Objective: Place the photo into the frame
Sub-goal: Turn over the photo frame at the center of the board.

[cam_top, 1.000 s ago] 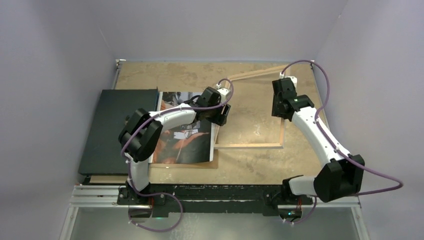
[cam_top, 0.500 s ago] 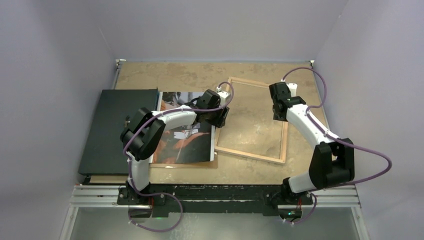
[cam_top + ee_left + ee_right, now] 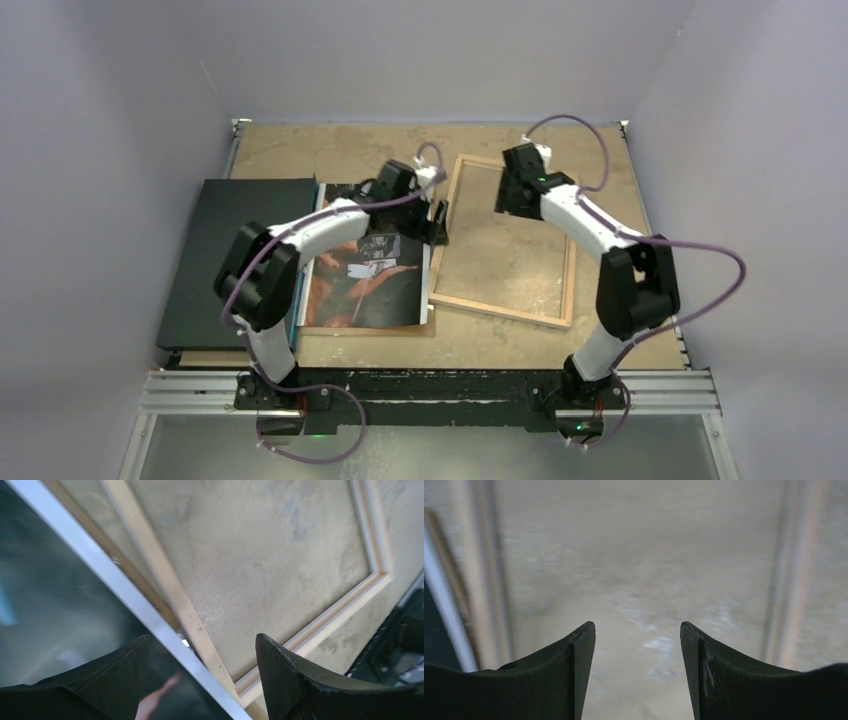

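The photo lies face up left of centre, its white strip along the right edge. The frame lies flat beside it, light wood back up, with the table showing through its pane. My left gripper is open, low over the frame's left rail and the photo's white edge; in the left wrist view its fingers straddle both. My right gripper is open and empty over the far part of the frame; in the right wrist view the pane shows between the two side rails.
A plain black board lies at the left edge of the table. A brown backing board sticks out under the photo's near edge. The walls stand close on the left, the right and at the back.
The frame, tilted up on its left edge a second ago, now lies flat. My right gripper has swung left over the frame's far part. My left gripper has shifted slightly farther back.
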Available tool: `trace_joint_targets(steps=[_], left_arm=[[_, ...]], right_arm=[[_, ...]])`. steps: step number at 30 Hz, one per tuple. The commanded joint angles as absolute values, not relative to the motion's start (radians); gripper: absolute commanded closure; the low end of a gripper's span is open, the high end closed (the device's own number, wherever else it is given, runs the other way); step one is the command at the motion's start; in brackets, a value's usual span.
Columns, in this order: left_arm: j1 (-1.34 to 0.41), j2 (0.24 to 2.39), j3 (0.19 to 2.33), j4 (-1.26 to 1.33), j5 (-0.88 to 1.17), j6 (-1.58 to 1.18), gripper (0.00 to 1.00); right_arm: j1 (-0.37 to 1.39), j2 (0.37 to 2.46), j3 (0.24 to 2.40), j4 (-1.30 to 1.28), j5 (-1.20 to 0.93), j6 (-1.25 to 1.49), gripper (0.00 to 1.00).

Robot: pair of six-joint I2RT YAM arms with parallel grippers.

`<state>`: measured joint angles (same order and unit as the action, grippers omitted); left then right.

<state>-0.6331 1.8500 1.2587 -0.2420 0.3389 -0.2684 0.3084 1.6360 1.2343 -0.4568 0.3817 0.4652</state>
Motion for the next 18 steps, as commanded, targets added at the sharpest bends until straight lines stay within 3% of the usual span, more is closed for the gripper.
trace_joint_targets(steps=[1, 9, 18], left_arm=[[-0.458, 1.631, 1.372, -0.315, 0.485, -0.296, 0.24], [-0.241, 1.514, 1.431, -0.506, 0.479, -0.203, 0.17], [-0.171, 1.460, 1.460, -0.640, 0.386, -0.102, 0.16]], right_arm=[[0.437, 1.798, 1.399, -0.372, 0.278, 0.544, 0.34], [0.550, 2.086, 1.674, -0.390, 0.280, 0.555, 0.34], [0.564, 2.149, 1.637, -0.364, 0.274, 0.512, 0.45]])
